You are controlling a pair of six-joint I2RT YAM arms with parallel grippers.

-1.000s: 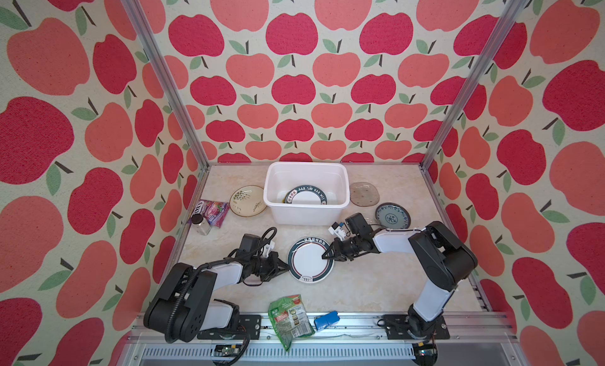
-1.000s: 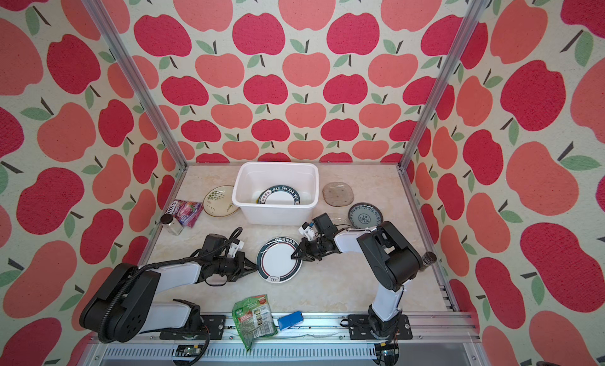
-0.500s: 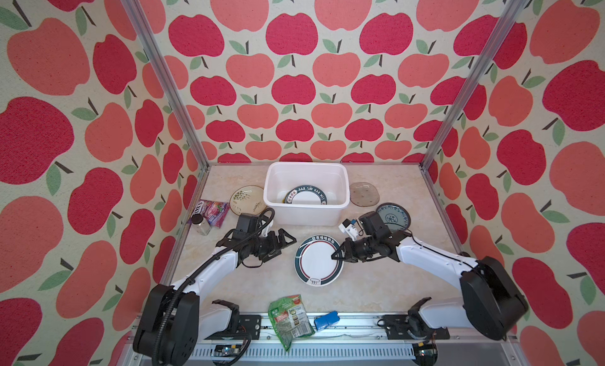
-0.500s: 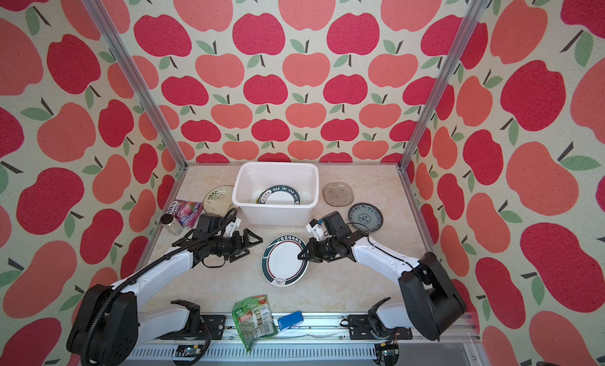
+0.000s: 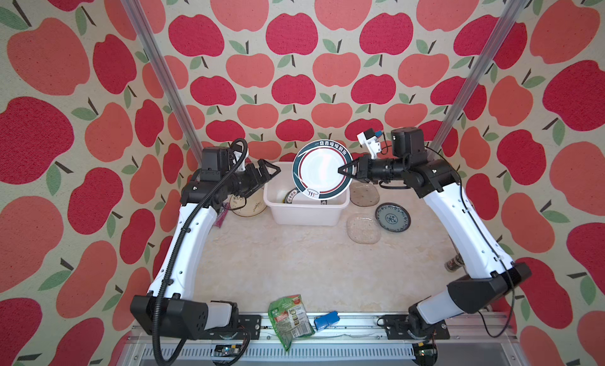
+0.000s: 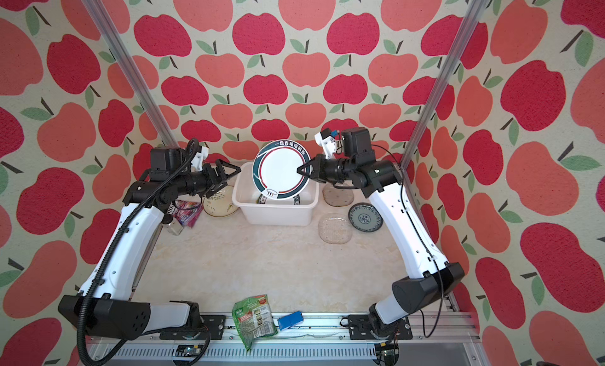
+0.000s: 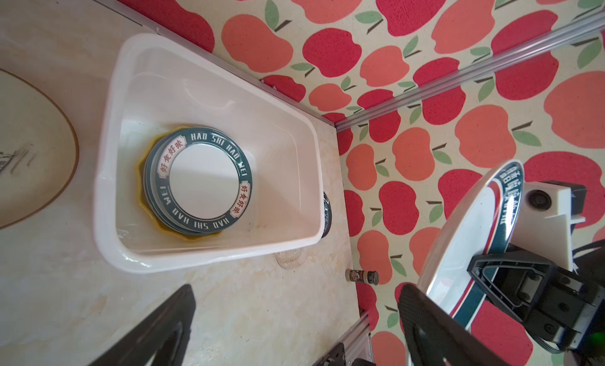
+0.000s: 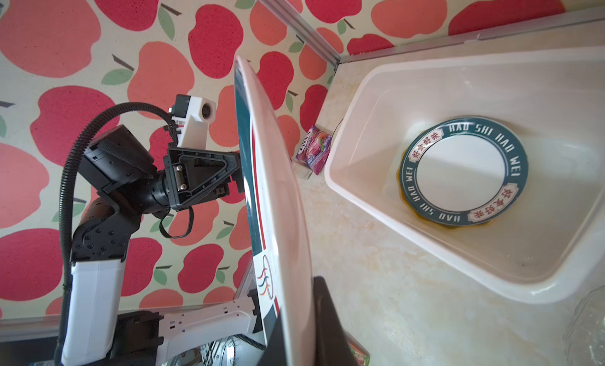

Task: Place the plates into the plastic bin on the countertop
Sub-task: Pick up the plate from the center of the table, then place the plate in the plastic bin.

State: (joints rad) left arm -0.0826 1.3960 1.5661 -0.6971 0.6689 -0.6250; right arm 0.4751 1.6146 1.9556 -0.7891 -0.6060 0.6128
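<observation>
Left wrist: plate (image 7: 465, 230) in right gripper (image 7: 483, 271)

One plastic bin (image 5: 306, 215), at least two stacked plates (image 7: 203, 177) inside, one raised plate (image 5: 319, 169), four loose plates (image 5: 393, 217) on the counter (image 5: 294, 266).

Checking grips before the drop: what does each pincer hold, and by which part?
Right pincer clamps the plate by its rim; left pincer is open and empty.
</observation>
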